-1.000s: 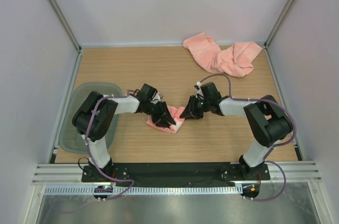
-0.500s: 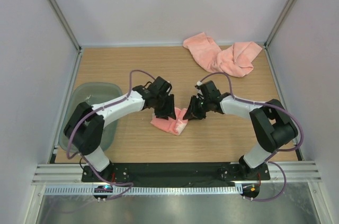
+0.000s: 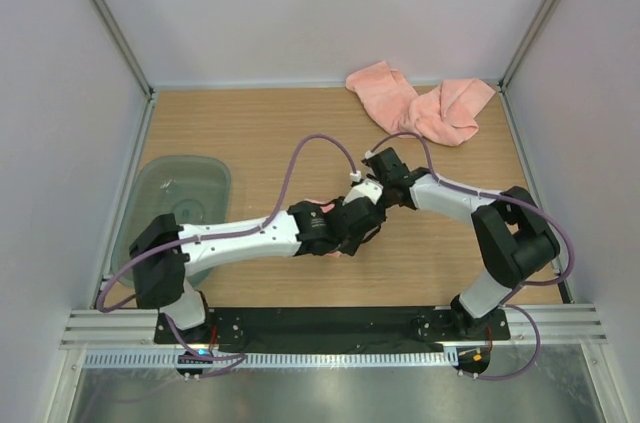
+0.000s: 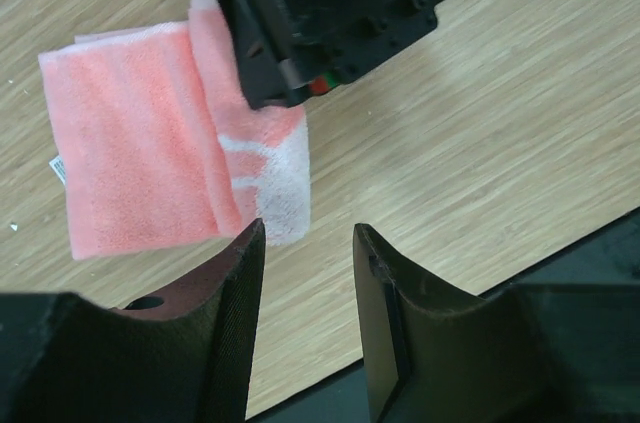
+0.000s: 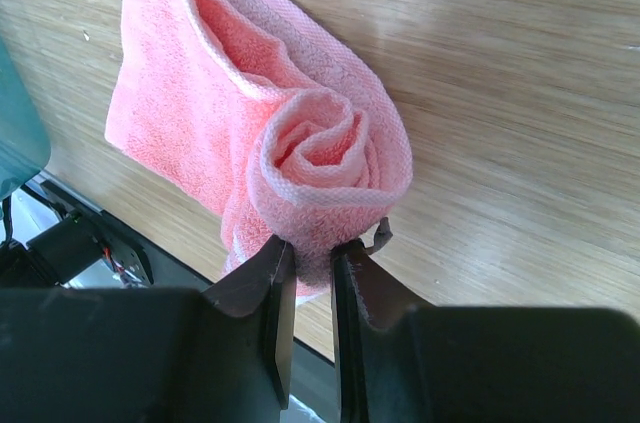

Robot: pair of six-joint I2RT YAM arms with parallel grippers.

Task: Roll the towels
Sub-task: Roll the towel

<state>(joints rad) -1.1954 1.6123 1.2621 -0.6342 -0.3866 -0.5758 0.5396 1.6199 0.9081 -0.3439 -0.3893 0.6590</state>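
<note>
One towel (image 5: 300, 133) lies on the bench (image 3: 250, 133) near its middle, just in front of the two arms' meeting point. It is partly rolled: from the right wrist view the near end shows a loose spiral of pink terry, with the rest of the cloth trailing away flat over the wood. The right hand (image 5: 312, 248) pinches the lower edge of that spiral, its two fingers pressed almost together with only the cloth's thickness between them.

The left arm stretches raised across the bench from the left, and its hand (image 4: 307, 243) sits close beside the right one. Its fingers are spread, with bare wood showing in the gap between them, and they grip nothing. In its wrist view the towel shows as a flat folded piece, and the paler band (image 4: 272, 175) with white marks lies at the edge nearest the left finger. The tip of that finger lines up with the band's corner in that view, though I cannot tell if they touch. From above, both hands hide nearly all of this towel.

The other towels (image 3: 420, 108) lie in a crumpled heap at the far right corner, well apart from the hands. A translucent grey-green tray (image 3: 180, 193) stands at the left side of the bench.
</note>
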